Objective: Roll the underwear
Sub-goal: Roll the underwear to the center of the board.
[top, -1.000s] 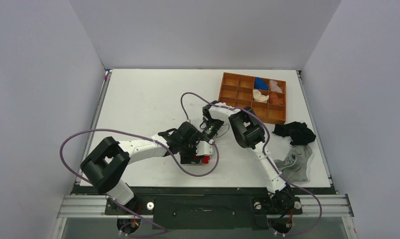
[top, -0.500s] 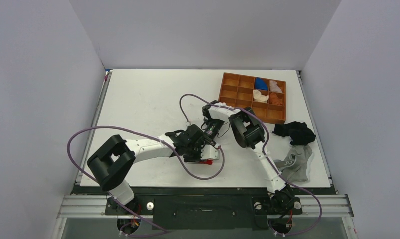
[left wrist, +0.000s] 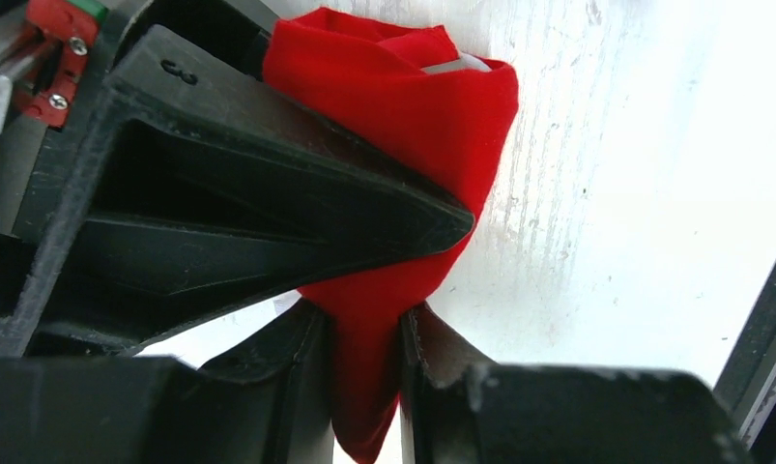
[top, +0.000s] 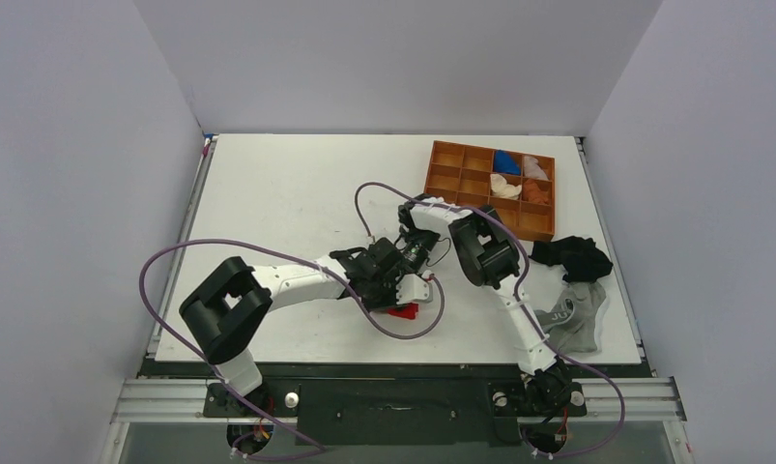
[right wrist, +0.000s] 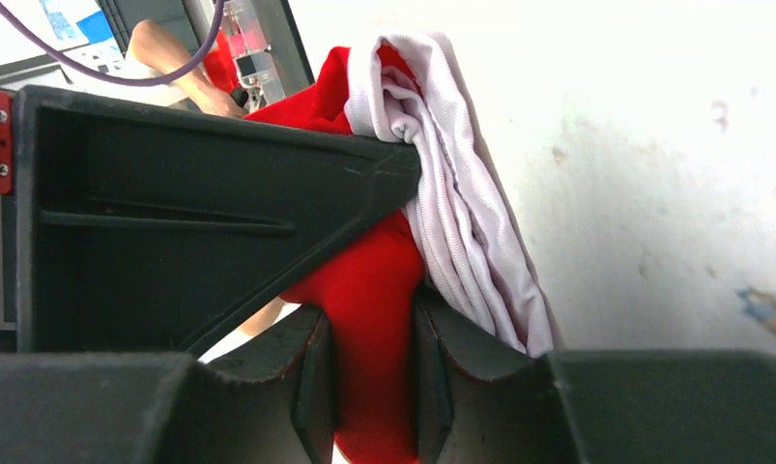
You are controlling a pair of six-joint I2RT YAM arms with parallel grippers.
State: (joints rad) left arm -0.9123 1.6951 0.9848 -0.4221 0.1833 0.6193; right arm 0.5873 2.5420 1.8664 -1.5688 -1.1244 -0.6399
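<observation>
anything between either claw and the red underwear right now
Nothing visible stands between them. The left claw is shut on the underwear, with red fabric pinched between its fingers. The right claw pinches the same garment. Both are in direct contact with it.

from above, most of the underwear [top: 400,311] under the left arm [top: 297,280] and right arm [top: 480,253]
</observation>
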